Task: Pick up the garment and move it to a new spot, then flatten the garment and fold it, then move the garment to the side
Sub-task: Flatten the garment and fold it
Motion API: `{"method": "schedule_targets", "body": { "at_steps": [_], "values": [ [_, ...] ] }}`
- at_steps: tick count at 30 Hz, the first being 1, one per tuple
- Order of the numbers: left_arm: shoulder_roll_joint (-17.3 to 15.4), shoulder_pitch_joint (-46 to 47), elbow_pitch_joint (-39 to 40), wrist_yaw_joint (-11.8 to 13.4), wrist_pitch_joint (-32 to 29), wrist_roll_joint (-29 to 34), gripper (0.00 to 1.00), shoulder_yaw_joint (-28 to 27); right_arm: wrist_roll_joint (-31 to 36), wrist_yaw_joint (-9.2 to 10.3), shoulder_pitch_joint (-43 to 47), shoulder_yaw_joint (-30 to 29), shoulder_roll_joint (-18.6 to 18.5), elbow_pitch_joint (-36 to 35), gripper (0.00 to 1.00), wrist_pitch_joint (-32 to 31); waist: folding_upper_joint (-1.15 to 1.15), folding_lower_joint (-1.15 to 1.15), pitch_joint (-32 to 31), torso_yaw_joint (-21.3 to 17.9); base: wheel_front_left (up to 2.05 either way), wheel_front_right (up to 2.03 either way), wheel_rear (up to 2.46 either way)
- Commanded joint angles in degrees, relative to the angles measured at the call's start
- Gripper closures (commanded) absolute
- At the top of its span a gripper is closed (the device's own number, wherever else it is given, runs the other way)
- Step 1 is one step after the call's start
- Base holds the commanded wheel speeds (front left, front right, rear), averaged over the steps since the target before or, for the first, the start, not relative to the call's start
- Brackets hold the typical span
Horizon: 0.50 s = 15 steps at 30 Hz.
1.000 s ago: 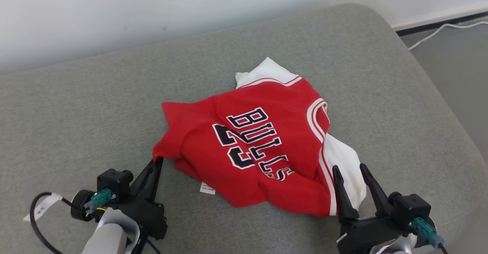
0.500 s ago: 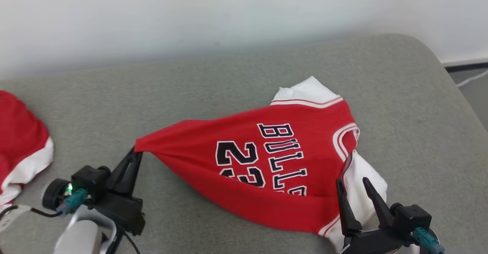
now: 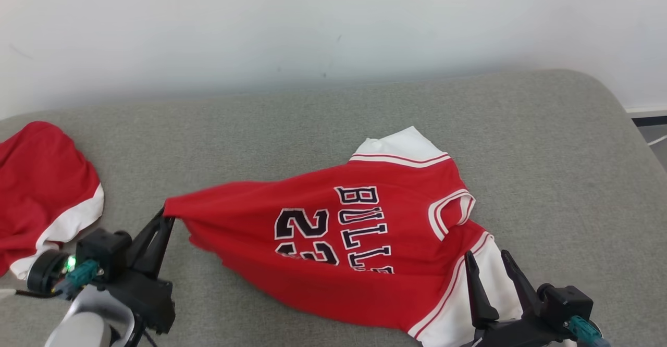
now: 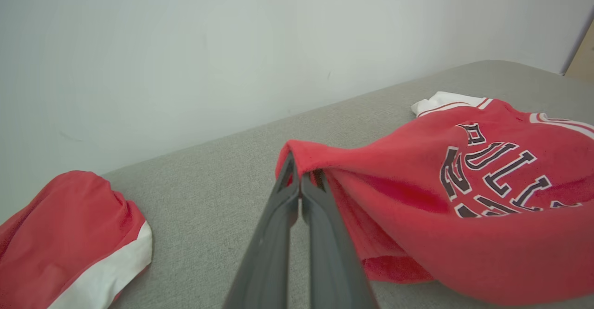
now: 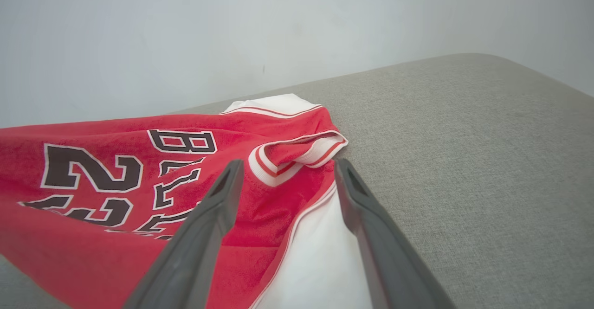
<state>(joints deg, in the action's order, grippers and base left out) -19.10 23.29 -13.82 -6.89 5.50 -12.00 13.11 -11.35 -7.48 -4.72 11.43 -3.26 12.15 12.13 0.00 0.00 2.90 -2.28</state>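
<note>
Head view: rumpled red jersey, corner in left jaws; right jaws wide.

Dark tapered jaws, black wrist housings, teal connectors, pale forearm

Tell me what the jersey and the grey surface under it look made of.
Jersey: soft knit fabric, matte and slightly fuzzy, likely cotton or polyester; it drapes and puckers where the left gripper pinches it. Grey surface: woven upholstery cloth, matte, with a fine speckled weave and rounded padded edge.
</note>
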Motion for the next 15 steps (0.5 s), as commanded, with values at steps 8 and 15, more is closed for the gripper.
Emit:
{"method": "schedule_targets", "body": {
  "at_steps": [8,15],
  "values": [
    [-2.42,-0.73,0.17,1.89,0.74,-0.81,1.0,-2.2,0.92,-0.03,0.02,-1.99,0.18,0.87,0.0,-0.7,0.0,0.0,-0.19,-2.01,0.0,0.0,0.0],
    [-3.22,2.62,-0.44,0.94,-0.64,-0.92,1.0,-0.41,1.13,-0.03,-0.34,-2.18,0.25,1.1,0.0,-1.15,0.0,0.0,0.0,-3.23,0.0,0.0,0.0]
  ]
}}
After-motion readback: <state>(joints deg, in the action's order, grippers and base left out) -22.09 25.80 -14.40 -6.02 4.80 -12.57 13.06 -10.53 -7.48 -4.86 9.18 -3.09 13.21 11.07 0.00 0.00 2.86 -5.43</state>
